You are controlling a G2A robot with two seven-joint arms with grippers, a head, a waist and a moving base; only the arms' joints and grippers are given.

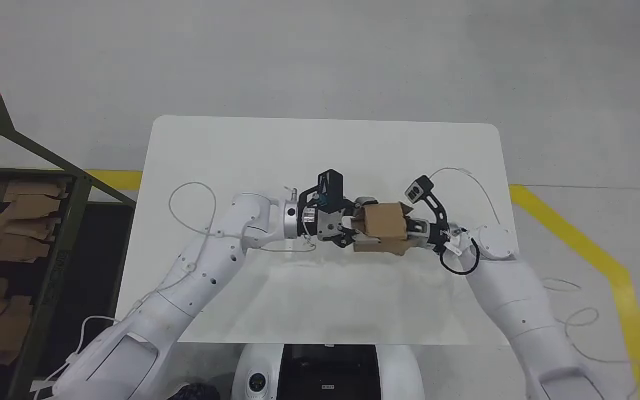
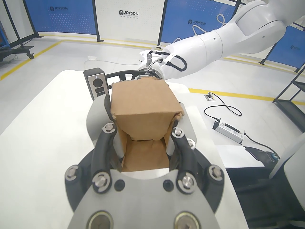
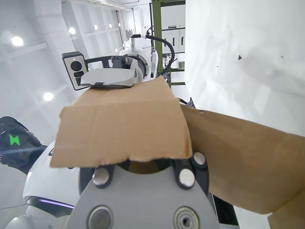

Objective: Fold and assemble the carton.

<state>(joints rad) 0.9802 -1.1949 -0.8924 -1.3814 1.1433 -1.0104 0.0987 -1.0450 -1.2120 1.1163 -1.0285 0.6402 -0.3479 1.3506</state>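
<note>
A brown carton (image 1: 383, 222) is held above the middle of the white table (image 1: 200, 150), between my two grippers. My left gripper (image 1: 345, 225) takes its left end. In the left wrist view its fingers (image 2: 104, 129) clamp both sides of the carton's (image 2: 143, 101) open end, where a flap is folded inward. My right gripper (image 1: 418, 232) sits against the opposite end. In the right wrist view a carton flap (image 3: 119, 125) lies across the right gripper (image 3: 147, 168) and hides its tips. The left gripper's white pad (image 3: 107, 79) rests on the far edge.
A green rack (image 1: 30, 230) with cardboard blanks stands off the table's left side. A power brick with its cable (image 2: 228, 129) lies on the floor beyond the table. Bare tabletop lies beneath the carton.
</note>
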